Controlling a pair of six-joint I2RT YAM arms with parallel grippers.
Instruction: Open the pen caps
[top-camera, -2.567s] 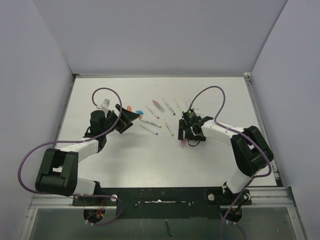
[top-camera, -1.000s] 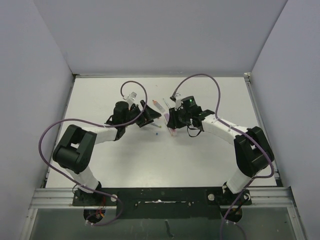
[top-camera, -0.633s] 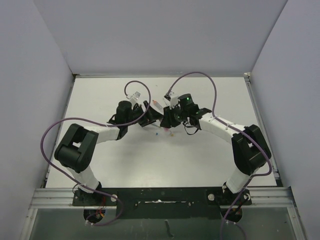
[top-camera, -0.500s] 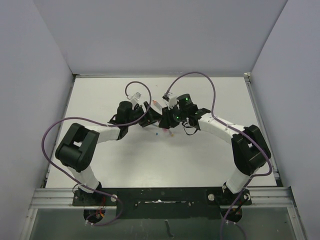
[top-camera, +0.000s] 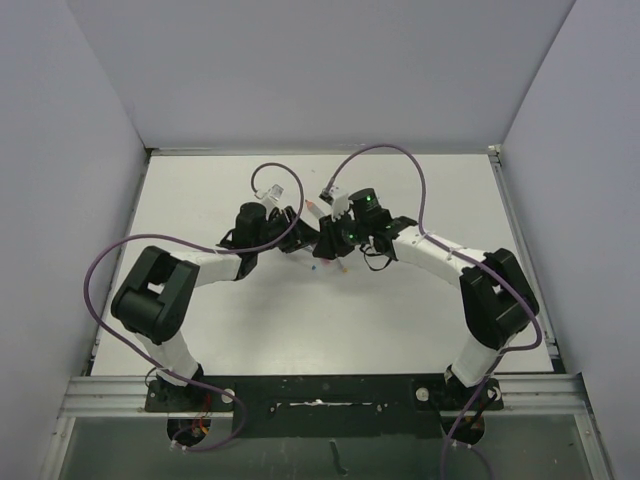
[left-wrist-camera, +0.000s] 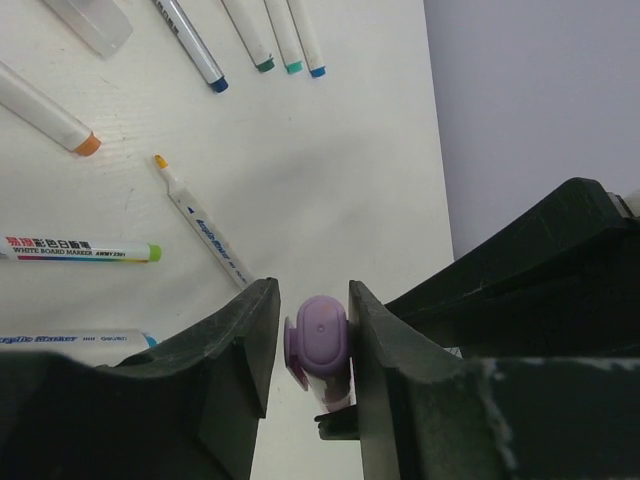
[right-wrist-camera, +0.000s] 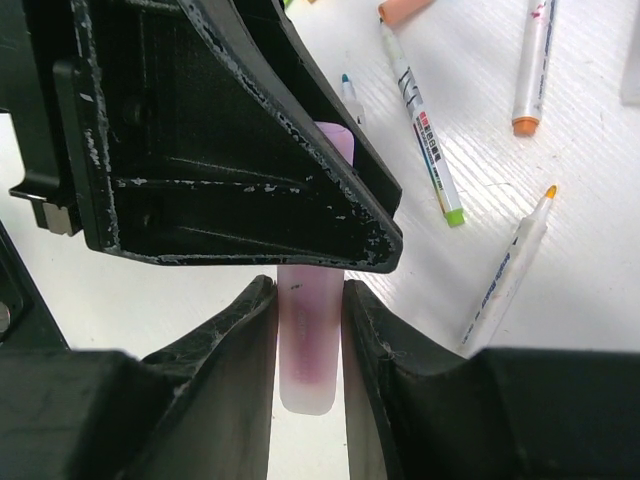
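Observation:
My right gripper (right-wrist-camera: 308, 300) is shut on the pale barrel of a purple pen (right-wrist-camera: 310, 350), which stands between its fingers. The pen's purple cap (left-wrist-camera: 318, 335) sits between the fingers of my left gripper (left-wrist-camera: 312, 300). That gripper is closing on the cap: one finger presses it and the other lies against its clip. In the top view the two grippers meet nose to nose, left gripper (top-camera: 303, 240) against right gripper (top-camera: 327, 243), above the middle of the table. The left gripper's finger hides part of the cap in the right wrist view.
Several other pens lie on the white table (left-wrist-camera: 330, 150) beneath: a green-capped marker (left-wrist-camera: 80, 250), an orange-capped one (left-wrist-camera: 45, 110), an uncapped orange-tipped pen (left-wrist-camera: 200, 235), blue and teal ones (left-wrist-camera: 270, 35). The grey wall (left-wrist-camera: 540, 90) rises behind.
The left gripper swung right to meet the right gripper and began to close from wide open onto the purple cap. The right gripper carried the pen leftward, having shut on it.

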